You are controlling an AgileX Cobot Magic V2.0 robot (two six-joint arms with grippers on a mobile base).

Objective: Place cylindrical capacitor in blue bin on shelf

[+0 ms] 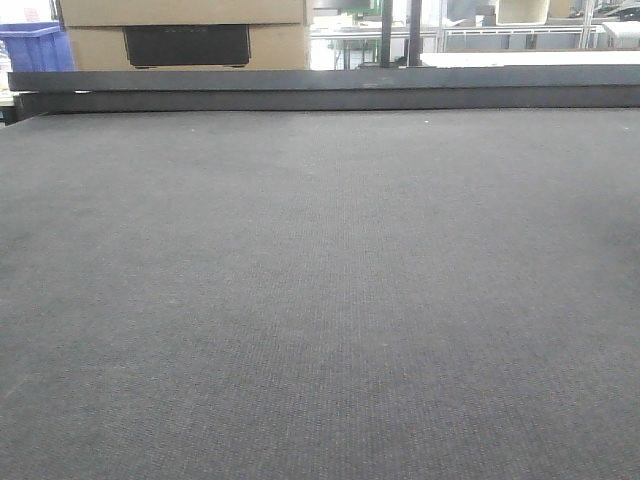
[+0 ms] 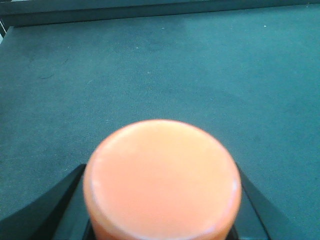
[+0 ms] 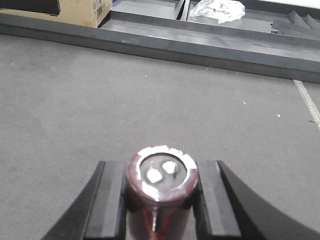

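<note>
The left gripper (image 2: 160, 225) is closed around the orange capacitor (image 2: 162, 180), whose flat round end sits between the two black fingers and fills the near view. The right gripper (image 3: 161, 200) clamps a dark red cylinder (image 3: 161, 175) with a silver top. Grey mat (image 3: 100, 100) stretches beyond both. A cardboard box (image 1: 185, 30) stands past its far edge.

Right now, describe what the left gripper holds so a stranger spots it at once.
Over the dark table mat, the left gripper clamps an orange cylindrical capacitor. Its end is plain and smooth, unlike the silver-rimmed dark red capacitor in the right gripper.
</note>
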